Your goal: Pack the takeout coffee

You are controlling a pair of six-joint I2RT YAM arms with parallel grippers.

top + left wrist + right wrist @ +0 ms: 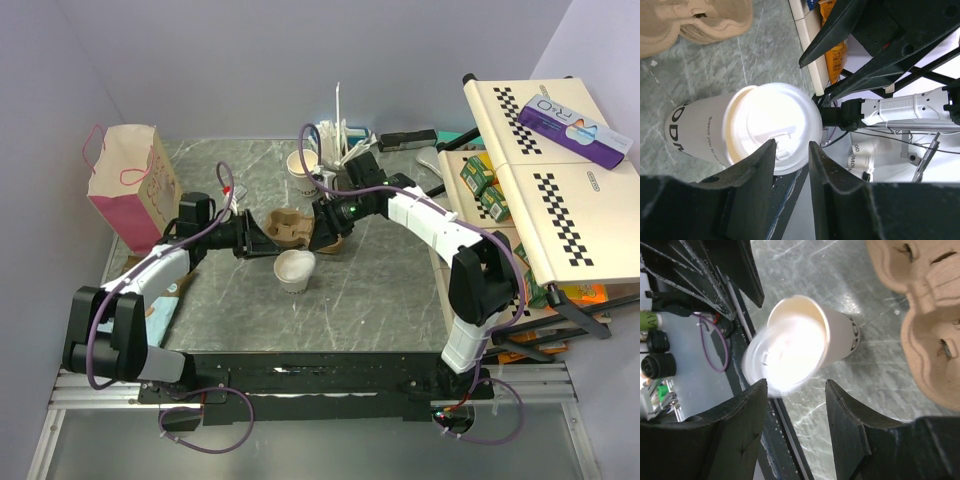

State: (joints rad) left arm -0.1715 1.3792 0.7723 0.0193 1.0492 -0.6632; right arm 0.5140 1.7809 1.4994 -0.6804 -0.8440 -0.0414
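Note:
The off-white paper cup stands on the grey marble table in front of the brown cardboard tray. In the left wrist view the white lid covers the cup. In the right wrist view the lid looks blurred and askew, with the cup's tan inside showing at one edge. My left gripper is open and empty, its fingertips just above the lid's rim. My right gripper is open and empty, hovering over the cup.
A pink paper bag stands at the back left. A second paper cup and the grey cup of straws stand behind the tray. A checkered shelf with boxes borders the right side.

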